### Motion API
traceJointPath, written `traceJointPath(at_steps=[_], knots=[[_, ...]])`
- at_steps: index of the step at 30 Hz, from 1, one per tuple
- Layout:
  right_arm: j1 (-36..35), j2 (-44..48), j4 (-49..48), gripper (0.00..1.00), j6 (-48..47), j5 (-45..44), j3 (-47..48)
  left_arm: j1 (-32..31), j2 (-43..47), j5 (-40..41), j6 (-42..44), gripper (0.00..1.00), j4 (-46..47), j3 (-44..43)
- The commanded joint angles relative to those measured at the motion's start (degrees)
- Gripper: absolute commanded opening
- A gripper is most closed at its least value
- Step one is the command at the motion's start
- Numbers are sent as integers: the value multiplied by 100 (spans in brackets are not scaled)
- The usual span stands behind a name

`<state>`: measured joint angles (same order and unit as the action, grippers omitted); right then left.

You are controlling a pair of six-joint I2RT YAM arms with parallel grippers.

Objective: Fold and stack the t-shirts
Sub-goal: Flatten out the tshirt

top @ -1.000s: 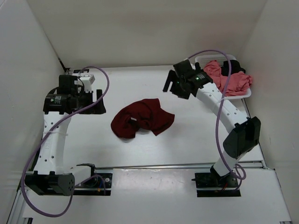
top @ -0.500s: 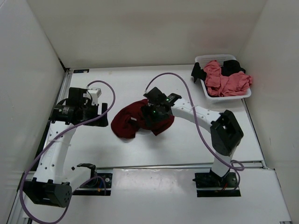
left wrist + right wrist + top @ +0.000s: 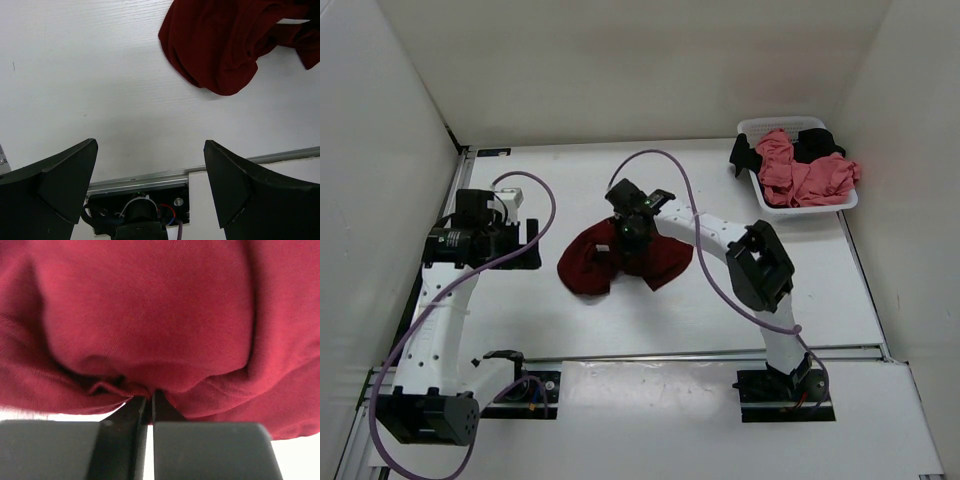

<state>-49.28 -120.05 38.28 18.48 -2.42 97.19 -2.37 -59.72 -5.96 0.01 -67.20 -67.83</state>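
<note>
Right wrist view: the right gripper (image 3: 147,402) has its jaws pinched tight on a raised fold of the maroon t-shirt (image 3: 150,315), and cloth fills everything beyond. From above, that crumpled shirt lies mid-table (image 3: 740,290), with the right gripper's wrist and forearm lying across its upper part and a purple cable (image 3: 660,155) arching behind. The left gripper (image 3: 150,145) hovers to the shirt's left, jaws wide and holding nothing. Well apart, in the far right corner, a white basket (image 3: 750,125) holds the pink t-shirt (image 3: 810,175) and the black t-shirt (image 3: 817,143).
</note>
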Motion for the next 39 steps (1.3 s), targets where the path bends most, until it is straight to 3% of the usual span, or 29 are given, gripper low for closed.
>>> traceJointPath(at_steps=[1,4,9,13,17,20,23,26,27,28,30,32,35,36,38,39], knots=[[-257,411,329,0,-247,-84,862,114,171,103,-1,100,119,-107],[-731,1174,495,0,-705,47,1644,245,172,174,-1,100,172,-177],[-794,2107,443,0,198,-109,2094,553,172,7,-1,100,225,-589],[-426,2609,891,0,998,-207,1971,694,22,-107,-1,100,330,-1152],[92,3057,1171,0,1167,-259,1664,694,-364,-301,-1,100,261,-1592],[1023,3312,1252,0,1036,134,999,616,-531,-301,-1,100,260,-1715],[1893,3444,1156,12,290,224,435,440,-584,-301,-1,100,198,-1716],[2772,2963,1015,26,-432,397,746,352,-645,-573,-1,100,85,-1655],[3009,2752,1015,35,-433,870,932,291,-646,-573,-1,100,84,-1654],[3464,2376,1015,70,-137,1083,1090,133,-646,-486,-1,100,32,-1585],[3818,1961,1522,86,260,1505,1696,-43,-698,-337,-1,100,-29,-1531],[3672,2072,1813,93,402,1290,1682,-236,-751,-126,-1,100,-82,-1479],[2742,3090,1876,100,340,429,314,-290,-751,59,-1,100,-83,-1408],[2139,3641,1824,100,471,-18,-560,-290,-690,146,-1,100,-83,-1269],[1608,4145,1823,100,1129,-162,-1461,-290,-619,200,-1,100,-30,-1180],[1118,4643,1562,100,1445,-163,-2405,-290,-480,200,-1,100,-30,-1101]])
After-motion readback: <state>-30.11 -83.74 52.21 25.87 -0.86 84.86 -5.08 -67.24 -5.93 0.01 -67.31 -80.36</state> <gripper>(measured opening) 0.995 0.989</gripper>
